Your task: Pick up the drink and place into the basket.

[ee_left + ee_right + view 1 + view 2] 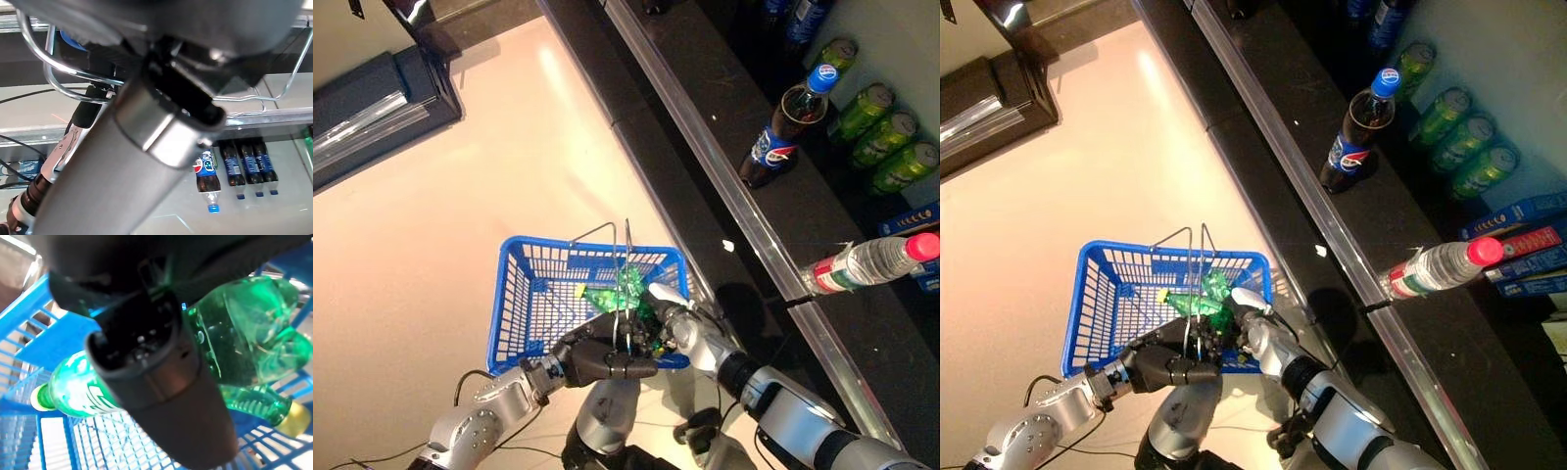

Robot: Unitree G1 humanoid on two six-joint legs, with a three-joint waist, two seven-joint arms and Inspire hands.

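A blue wire-handled basket hangs over the pale floor, and my left hand is curled round its metal handles from below. My right hand reaches in over the basket's near right corner, letting go of a green drink bottle. That bottle sits low inside the basket with my thumb across its middle. Under it lies a second green bottle with a yellow cap.
To the right runs a dark shelf with a metal rail. On the shelf are a cola bottle, several green cans, a clear bottle with a pink cap standing upright, and blue boxes.
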